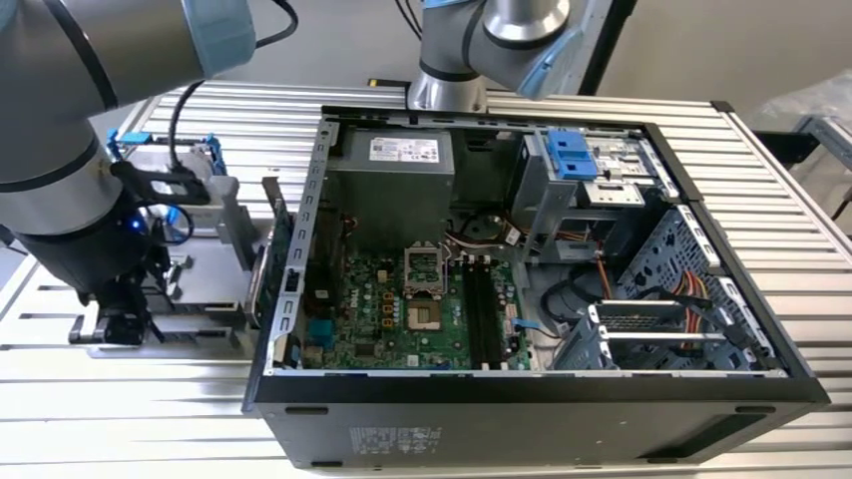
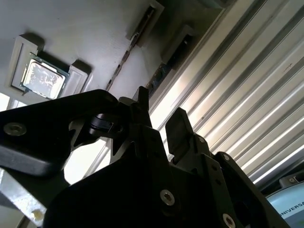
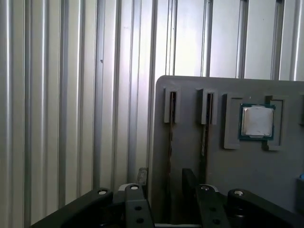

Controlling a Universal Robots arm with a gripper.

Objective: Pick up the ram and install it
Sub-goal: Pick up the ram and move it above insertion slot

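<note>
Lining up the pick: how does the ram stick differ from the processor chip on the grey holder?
Shape: the ram stick shows as a long, thin dark edge; the processor chip is a small square.
Pose: the ram stick stands on edge in a narrow slot; the processor chip lies flat in a recess.
Colour: the ram stick is dark; the processor chip is silver with a green rim.
Both sit in the grey holder.
</note>
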